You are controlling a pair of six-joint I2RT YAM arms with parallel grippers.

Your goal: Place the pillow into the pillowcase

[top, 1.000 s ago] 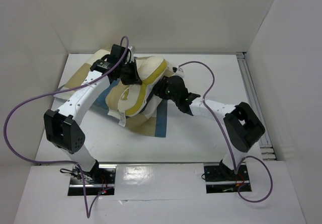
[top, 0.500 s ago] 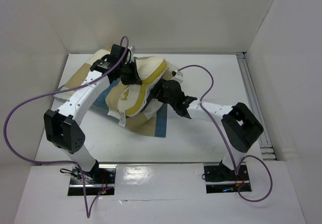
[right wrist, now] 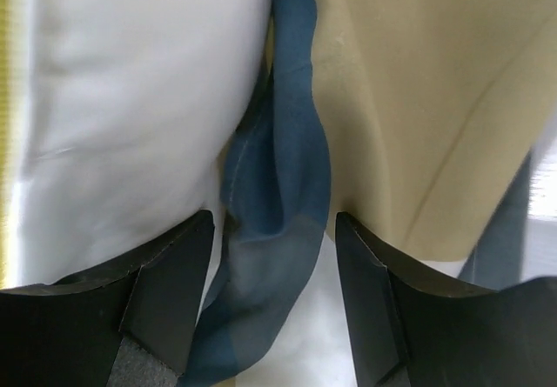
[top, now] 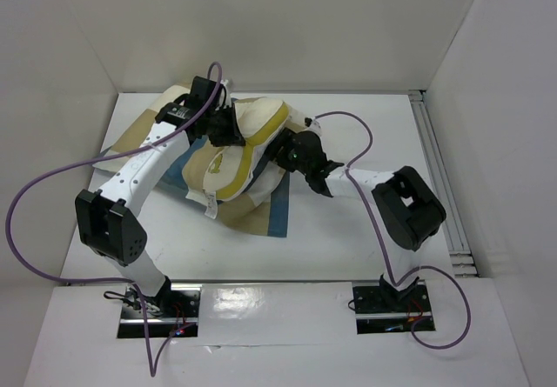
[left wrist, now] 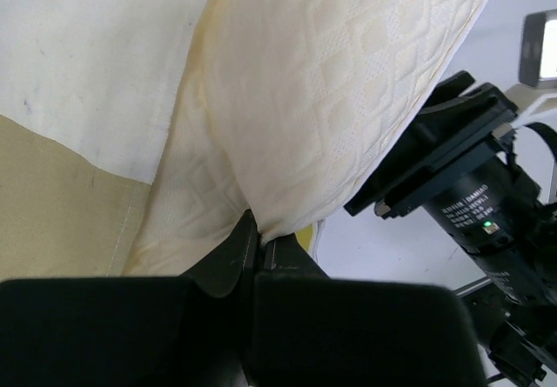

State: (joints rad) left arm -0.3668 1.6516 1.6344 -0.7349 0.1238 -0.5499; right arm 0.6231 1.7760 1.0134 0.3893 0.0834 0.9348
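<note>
While your left gripper (left wrist: 258,235) pinches the pillow (top: 254,130) toward the table's far edge, your right gripper (right wrist: 274,230) stands spread, the blue hem of the pillowcase (right wrist: 283,187) running lengthwise between its jaws; I'd close there.

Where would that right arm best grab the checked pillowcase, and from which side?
The bunched blue edge of the pillowcase. It stands up as a narrow ridge between the fingers of the open right end effector, so coming straight in from the right and pinching across that fold looks best.
</note>
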